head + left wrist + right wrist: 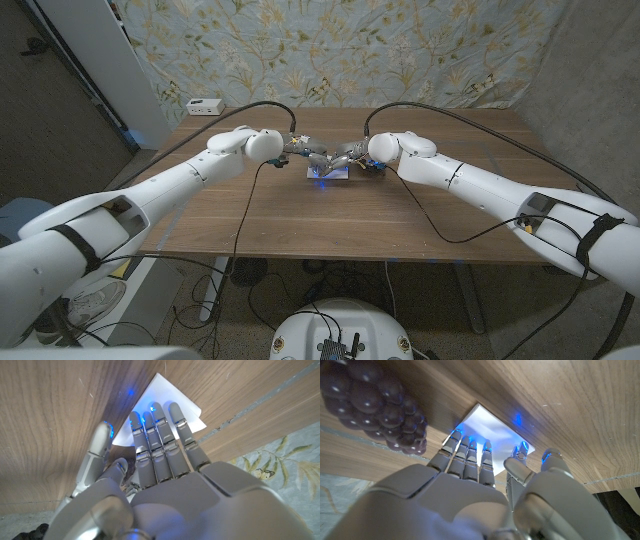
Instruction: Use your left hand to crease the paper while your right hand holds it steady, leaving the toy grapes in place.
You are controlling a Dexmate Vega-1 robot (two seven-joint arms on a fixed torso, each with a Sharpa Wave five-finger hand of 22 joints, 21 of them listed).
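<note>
Head view: left hand (300,150) and right hand (352,156) meet over the paper (328,171) on the desk (420,215). Left wrist view: extended fingers (160,430) press the thin, light, slippery sheet. Right wrist view: fingertips (470,450) pin its edge; toy grapes (370,405) beside them.

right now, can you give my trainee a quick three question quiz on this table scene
1. True or false: the left hand has its fingers on the white folded paper sheet.
2. Which is beside the right hand? A) dark purple toy grapes B) a red cup C) a metal spoon
3. Fill in: the paper lies on a ____ table.

Key: 1 true; 2 A; 3 wooden
</note>
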